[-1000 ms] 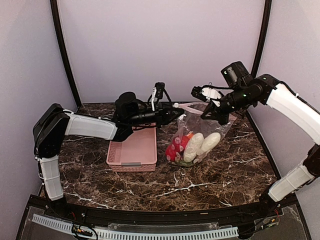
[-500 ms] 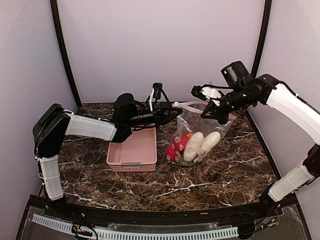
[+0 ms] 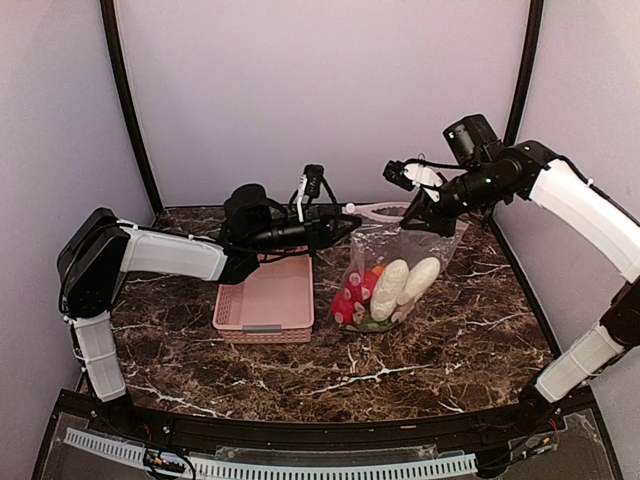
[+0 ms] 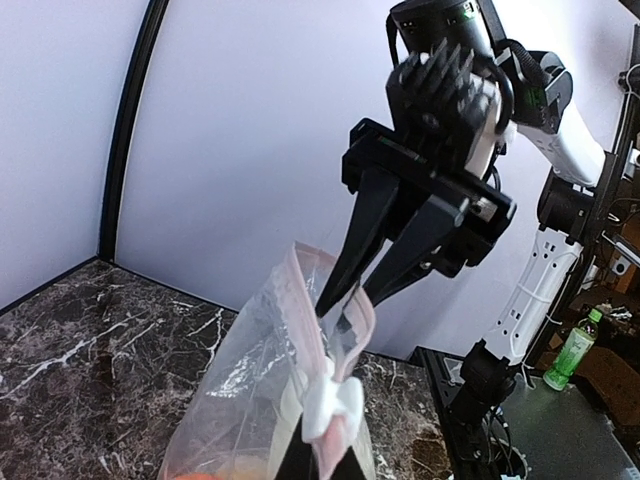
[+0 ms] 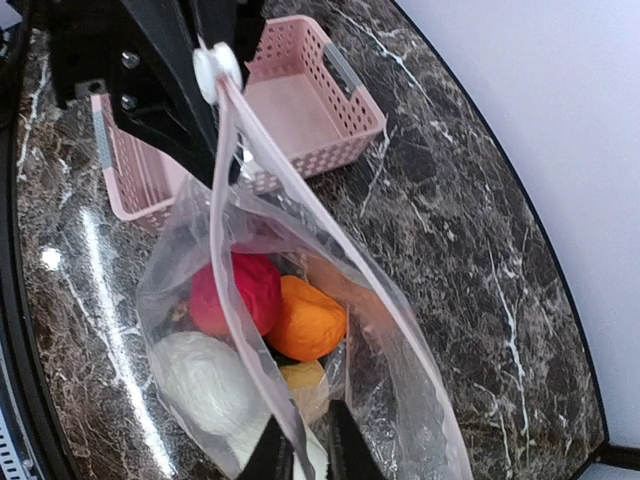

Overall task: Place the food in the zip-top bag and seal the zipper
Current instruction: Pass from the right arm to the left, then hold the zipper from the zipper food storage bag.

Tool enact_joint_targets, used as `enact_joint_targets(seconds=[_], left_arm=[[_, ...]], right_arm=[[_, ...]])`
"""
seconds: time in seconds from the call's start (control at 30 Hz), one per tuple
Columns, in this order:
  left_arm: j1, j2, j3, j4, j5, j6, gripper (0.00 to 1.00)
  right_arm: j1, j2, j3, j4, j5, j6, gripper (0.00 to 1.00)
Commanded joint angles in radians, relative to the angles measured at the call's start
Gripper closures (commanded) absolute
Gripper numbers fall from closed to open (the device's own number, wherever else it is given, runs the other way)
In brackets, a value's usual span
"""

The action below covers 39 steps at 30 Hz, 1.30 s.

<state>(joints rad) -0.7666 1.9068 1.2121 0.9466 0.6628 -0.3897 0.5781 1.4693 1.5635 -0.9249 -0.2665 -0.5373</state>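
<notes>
The clear zip-top bag (image 3: 432,243) hangs between my two grippers above the marble table. The food (image 3: 385,290) lies in its bottom: a red piece (image 5: 235,290), an orange one (image 5: 305,318), two white ones (image 5: 200,385) and a yellow one (image 5: 305,385). The pinkish zipper (image 5: 222,230) runs along the mouth, and its two sides stand apart. My left gripper (image 3: 348,214) is shut on the zipper's left end by a white tab (image 4: 335,405). My right gripper (image 3: 418,208) is opening by the near strip at the other end, its jaws a narrow gap apart.
The pink slotted basket (image 3: 265,300) sits on the table (image 3: 300,375) left of the bag, under the left arm, with nothing showing in it. Walls close in the back and both sides.
The right gripper has risen a little and the bag has lifted with it. The left gripper has closed tighter on the zipper end and drawn slightly left.
</notes>
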Motion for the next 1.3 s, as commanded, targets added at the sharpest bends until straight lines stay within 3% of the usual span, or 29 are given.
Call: enact_joint_targets(seconds=[0.0,0.17,0.33,0.67,0.9,1.07,1.27], left_arm=[[-0.005,-0.096,-0.014,-0.117,-0.008,0.078,0.99],[-0.045,-0.133,0.004,-0.254,-0.028,0.175,0.99],[-0.084,-0.163,0.024,-0.371,-0.057,0.260,0.99],[-0.096,-0.182,0.019,-0.393,-0.075,0.271,0.99],[-0.095,-0.181,0.004,-0.354,-0.083,0.244,0.99],[-0.095,-0.178,0.000,-0.330,-0.084,0.228,0.99],[-0.095,-0.174,-0.004,-0.317,-0.084,0.214,0.99]], right_arm=[[-0.005,-0.015,0.120,-0.033,-0.190,-0.067,0.81],[0.007,0.020,0.170,-0.024,-0.295,-0.067,0.67],[0.031,0.099,0.219,-0.018,-0.322,-0.042,0.64],[0.066,0.136,0.252,-0.058,-0.407,-0.054,0.56],[0.075,0.108,0.229,-0.064,-0.432,-0.064,0.61],[0.085,0.114,0.206,-0.029,-0.341,-0.053,0.70],[0.116,0.117,0.191,-0.025,-0.293,-0.068,0.71]])
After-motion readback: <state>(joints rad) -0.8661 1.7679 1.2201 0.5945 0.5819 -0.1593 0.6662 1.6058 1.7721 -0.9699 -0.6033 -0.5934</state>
